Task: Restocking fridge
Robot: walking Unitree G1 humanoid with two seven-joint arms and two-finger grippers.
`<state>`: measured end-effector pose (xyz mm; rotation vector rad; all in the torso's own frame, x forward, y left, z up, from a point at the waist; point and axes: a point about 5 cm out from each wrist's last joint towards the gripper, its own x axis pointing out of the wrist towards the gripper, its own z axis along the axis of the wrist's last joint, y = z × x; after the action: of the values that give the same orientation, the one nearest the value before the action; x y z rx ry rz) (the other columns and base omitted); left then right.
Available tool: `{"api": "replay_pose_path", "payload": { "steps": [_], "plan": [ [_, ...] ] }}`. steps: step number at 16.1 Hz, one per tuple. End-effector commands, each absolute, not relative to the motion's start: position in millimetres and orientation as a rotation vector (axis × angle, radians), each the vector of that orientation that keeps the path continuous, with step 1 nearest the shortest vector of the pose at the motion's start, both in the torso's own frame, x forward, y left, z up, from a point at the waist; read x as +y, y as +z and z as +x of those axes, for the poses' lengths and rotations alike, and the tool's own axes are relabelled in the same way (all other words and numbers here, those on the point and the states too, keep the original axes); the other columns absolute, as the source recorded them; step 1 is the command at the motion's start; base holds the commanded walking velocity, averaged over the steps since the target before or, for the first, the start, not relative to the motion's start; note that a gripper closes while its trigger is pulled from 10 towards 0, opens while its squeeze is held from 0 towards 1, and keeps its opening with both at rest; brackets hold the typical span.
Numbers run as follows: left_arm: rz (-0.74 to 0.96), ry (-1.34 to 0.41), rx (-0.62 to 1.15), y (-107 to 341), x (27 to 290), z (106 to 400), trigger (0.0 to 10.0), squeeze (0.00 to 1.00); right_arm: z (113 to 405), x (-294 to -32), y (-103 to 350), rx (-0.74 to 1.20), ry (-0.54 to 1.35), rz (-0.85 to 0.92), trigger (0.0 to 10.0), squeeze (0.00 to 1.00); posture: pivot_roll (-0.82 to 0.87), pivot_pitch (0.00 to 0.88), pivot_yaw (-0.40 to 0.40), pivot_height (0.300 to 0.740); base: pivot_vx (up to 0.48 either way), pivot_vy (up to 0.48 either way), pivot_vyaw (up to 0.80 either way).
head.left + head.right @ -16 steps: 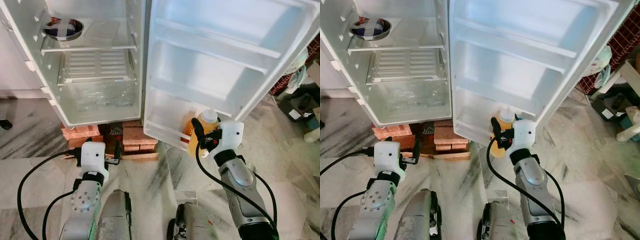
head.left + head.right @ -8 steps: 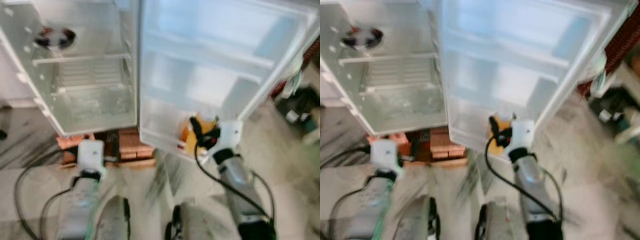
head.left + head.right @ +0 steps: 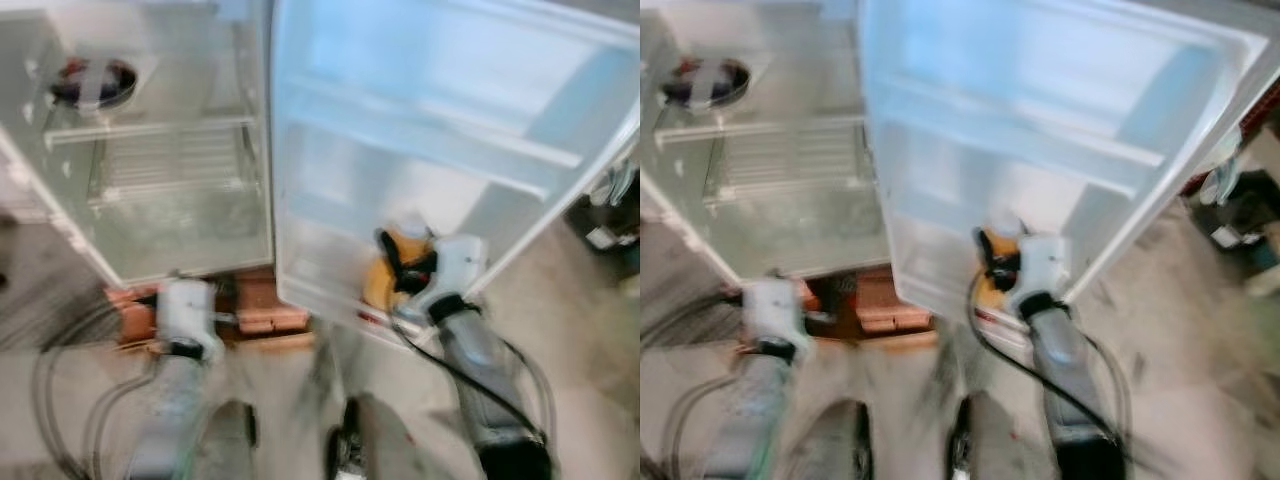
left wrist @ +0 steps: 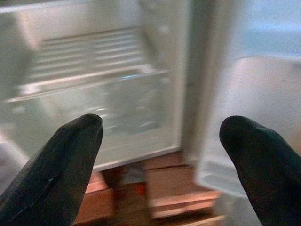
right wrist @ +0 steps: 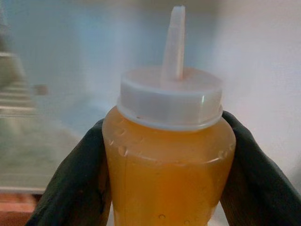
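Observation:
An orange squeeze bottle with a white nozzle cap stands upright between the black fingers of my right gripper, which is shut on it. The bottle is held at the lowest shelf of the open white fridge door. My left gripper is open and holds nothing; it hangs low in front of the fridge body, over the bricks. A dark bowl sits on the upper fridge shelf. The head views are blurred.
Red bricks prop the fridge off the marble floor. Wire shelves and a clear drawer sit inside the fridge. Dark clutter lies at the far right beyond the door.
The whole picture has shifted and blurred, so the camera has moved closer to the fridge. The bottle in my right gripper has come nearer the lowest door shelf.

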<state>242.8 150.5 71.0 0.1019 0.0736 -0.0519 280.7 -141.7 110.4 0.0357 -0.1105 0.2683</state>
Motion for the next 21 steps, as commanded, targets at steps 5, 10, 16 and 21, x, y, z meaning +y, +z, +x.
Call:
{"api": "replay_pose_path", "payload": {
  "steps": [5, 10, 16, 21],
  "plan": [
    [0.124, -0.034, 0.075, 71.1, 156.5, 242.0, 10.0, 0.0, 282.1, -139.0, 116.0, -0.129, 0.265, 0.056, 10.0, 0.0, 0.14, 0.163, -0.072, 0.666, 0.063, 0.049, 0.0],
    [0.129, -0.012, 0.095, 67.7, 161.7, 240.0, 10.0, 0.0, 283.5, -139.2, 115.2, -0.126, 0.267, 0.06, 10.0, 0.0, 0.14, 0.158, -0.072, 0.616, 0.0, 0.0, 0.0],
    [0.146, -0.005, 0.095, 67.5, 161.9, 241.9, 10.0, 0.0, 285.1, -138.0, 115.1, -0.128, 0.272, 0.052, 10.0, 0.0, 0.15, 0.154, -0.072, 0.586, 0.0, 0.0, 0.0],
    [0.144, 0.011, 0.095, 68.6, 163.8, 242.2, 10.0, 0.0, 285.3, -134.8, 115.0, -0.129, 0.282, 0.056, 10.0, 0.0, 0.15, 0.156, -0.07, 0.586, 0.0, 0.0, 0.0]
  ]
}}
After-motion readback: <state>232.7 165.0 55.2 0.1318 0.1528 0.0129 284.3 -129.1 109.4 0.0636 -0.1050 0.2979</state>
